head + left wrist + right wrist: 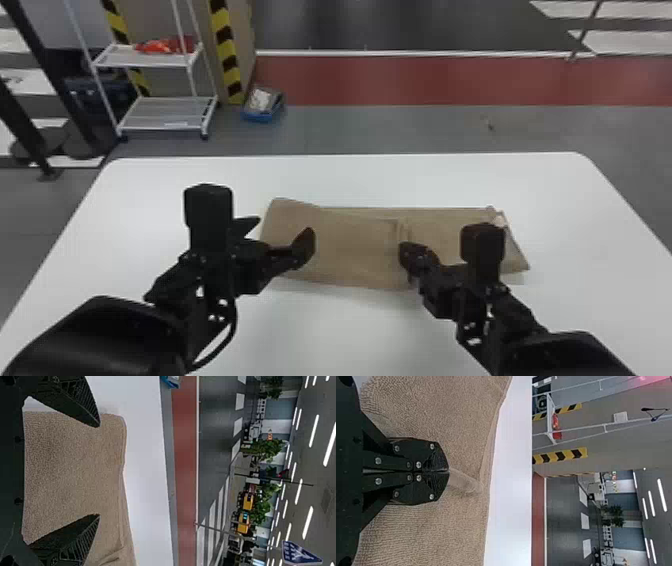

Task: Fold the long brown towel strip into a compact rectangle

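The brown towel (350,245) lies lengthwise across the table, its left part doubled over in a wider layer and its right part narrower. Over the left end stands my left gripper (278,234), open. In the left wrist view the left gripper (99,470) has its fingers spread across the towel (75,467), one near its end edge. My right gripper (406,250) is at the towel's middle. The right wrist view shows the right gripper (448,471) shut on a pinch of towel (466,435), with a small raised ridge running out from the fingertips.
The white table (350,330) extends around the towel on all sides, with its far edge beyond. On the floor behind are a white shelf rack (165,112) and a blue box (263,105).
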Controlling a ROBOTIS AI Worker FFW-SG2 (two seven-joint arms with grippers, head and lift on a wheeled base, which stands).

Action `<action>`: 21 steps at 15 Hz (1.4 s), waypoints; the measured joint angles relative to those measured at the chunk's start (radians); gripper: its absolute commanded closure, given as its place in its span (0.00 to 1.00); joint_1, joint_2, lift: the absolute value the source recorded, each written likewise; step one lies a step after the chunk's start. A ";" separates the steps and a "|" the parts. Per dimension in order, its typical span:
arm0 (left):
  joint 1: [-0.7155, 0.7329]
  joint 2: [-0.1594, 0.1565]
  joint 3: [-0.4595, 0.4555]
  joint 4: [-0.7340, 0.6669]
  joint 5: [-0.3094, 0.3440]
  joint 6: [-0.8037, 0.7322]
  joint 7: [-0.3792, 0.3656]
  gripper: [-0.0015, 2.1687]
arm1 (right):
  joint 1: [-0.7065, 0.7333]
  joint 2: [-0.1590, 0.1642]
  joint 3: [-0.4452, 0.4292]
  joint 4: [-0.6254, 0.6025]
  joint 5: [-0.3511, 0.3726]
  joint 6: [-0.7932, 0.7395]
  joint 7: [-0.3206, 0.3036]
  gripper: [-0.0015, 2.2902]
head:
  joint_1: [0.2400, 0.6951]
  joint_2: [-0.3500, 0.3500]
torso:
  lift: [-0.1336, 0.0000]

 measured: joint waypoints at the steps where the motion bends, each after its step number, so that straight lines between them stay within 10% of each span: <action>1: 0.001 0.000 0.000 0.000 0.000 -0.002 0.000 0.04 | 0.001 0.000 -0.001 0.000 -0.003 -0.003 -0.001 0.57 | 1.00 0.50 | 0.07; 9: 0.006 0.004 0.020 0.001 0.007 -0.038 0.006 0.03 | 0.025 0.000 -0.072 -0.082 -0.094 -0.221 0.013 0.57 | 1.00 0.48 | 0.07; 21: 0.096 0.063 0.164 0.212 0.081 -0.702 0.072 0.03 | 0.049 0.000 -0.184 -0.105 -0.132 -0.145 0.038 0.57 | 1.00 0.58 | 0.07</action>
